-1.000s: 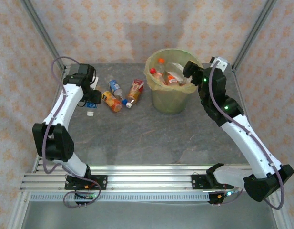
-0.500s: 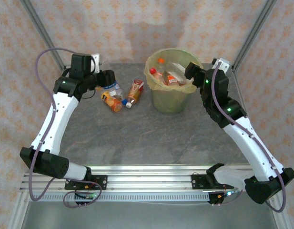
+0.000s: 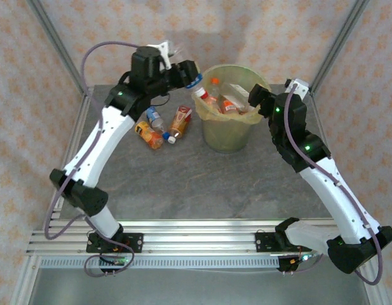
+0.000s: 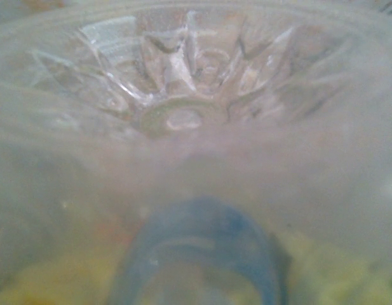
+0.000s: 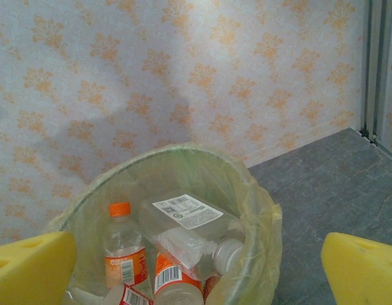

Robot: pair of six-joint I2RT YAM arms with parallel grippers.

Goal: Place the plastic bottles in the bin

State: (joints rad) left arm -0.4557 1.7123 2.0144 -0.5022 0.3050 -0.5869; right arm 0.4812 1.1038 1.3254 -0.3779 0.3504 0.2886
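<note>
Bottles [image 3: 148,135], three, lie loose on the worktop [image 3: 183,184] left of the bin [image 3: 230,136], not yet collected. Left claw [image 3: 183,68], raised above them, clenches a clear bottle [image 4: 176,117], its base close against the wrist camera. It is carried high, likely to clear the rim. Orange-labelled bottles [image 5: 122,254] sit inside the bin. Right claw [image 3: 254,95] hangs spread wide and empty at the bin's right rim, seemingly parked clear of the drop.

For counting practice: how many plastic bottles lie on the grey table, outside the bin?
3, left of the round yellow-green bin: an orange plastic bottle nearest, a clear blue-labelled bottle behind it, a red-orange-labelled bottle rightmost. Others may be hidden.
</note>
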